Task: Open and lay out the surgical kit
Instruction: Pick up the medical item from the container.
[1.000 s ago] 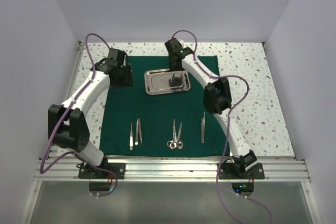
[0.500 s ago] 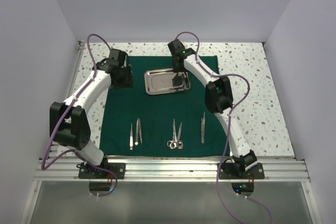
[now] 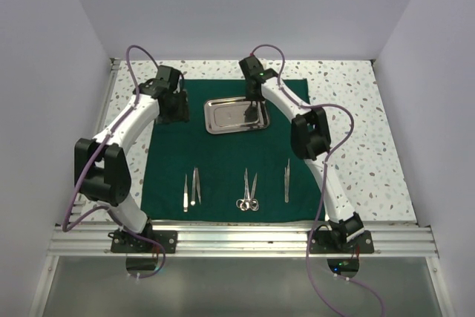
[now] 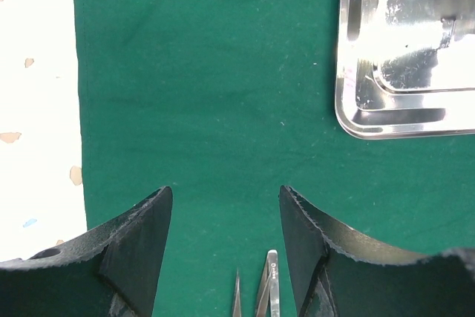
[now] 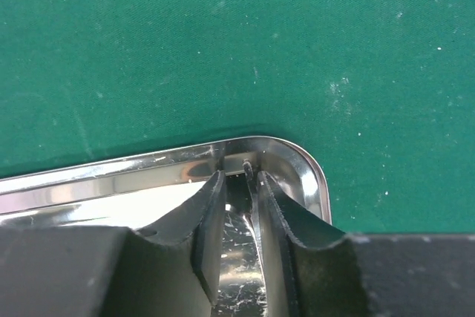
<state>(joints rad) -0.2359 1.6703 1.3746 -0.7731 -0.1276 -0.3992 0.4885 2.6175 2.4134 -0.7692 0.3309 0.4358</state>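
The right gripper [image 5: 241, 183] is hovering low over the far right corner of the steel tray [image 3: 221, 118]. Its fingers [image 5: 208, 220] are standing close together with only a slim gap between them. The gap is showing the end of a thin metal instrument lying in the tray, and the fingers are closing around it.

The left gripper [image 4: 225, 213] is hanging released, its jaws spread wide with nothing between them. It is sitting above the dark green cloth wrap [image 3: 223, 157], near the cloth's left edge and to the left of the tray. In the left wrist view the tray's rounded corner is showing at the upper right, apart from the fingers.

The cloth is lying opened out flat on the speckled desk [image 3: 356, 131]. The tray is resting on its far half, right way up. On the near half the other instruments are lying in a row, apart from one another and well apart from the tray. Two tweezers [image 3: 185, 192] [image 3: 196, 185] are lying side by side at the left. The scissors [image 3: 249, 192] are lying in the middle with their finger rings toward the arm bases. Another pair of tweezers [image 3: 286, 180] is lying at the right, close to the right arm.
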